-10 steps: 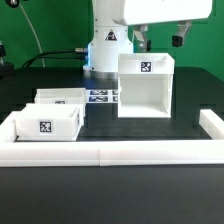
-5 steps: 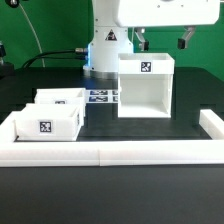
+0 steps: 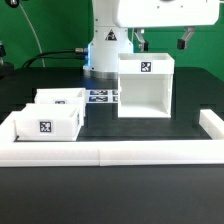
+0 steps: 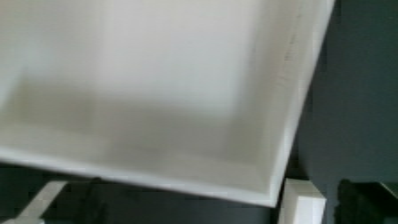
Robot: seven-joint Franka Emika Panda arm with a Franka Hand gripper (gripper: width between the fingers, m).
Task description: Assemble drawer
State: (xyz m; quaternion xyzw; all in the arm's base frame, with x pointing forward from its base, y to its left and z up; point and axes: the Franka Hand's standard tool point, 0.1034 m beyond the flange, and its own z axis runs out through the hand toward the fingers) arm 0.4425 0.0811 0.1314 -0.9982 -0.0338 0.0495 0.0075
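Observation:
The drawer's large white shell (image 3: 146, 85) stands upright on the black table, with a tag on its upper front. Two small white trays lie at the exterior view's left, one in front (image 3: 45, 120) and one behind it (image 3: 62, 98). My gripper (image 3: 162, 41) hangs just above the shell's top with its dark fingers spread wide, open and empty. In the wrist view a white face of the shell (image 4: 151, 90) fills most of the picture, close to the gripper (image 4: 178, 205). I cannot tell whether a finger touches the shell.
Long low white border blocks run along the front (image 3: 110, 152) and the exterior view's right (image 3: 212, 125). The marker board (image 3: 100, 97) lies flat between the trays and the shell. The robot base (image 3: 105, 55) stands behind.
The gripper moved level above the shell and sank slightly over the last second. The shell and trays have not moved.

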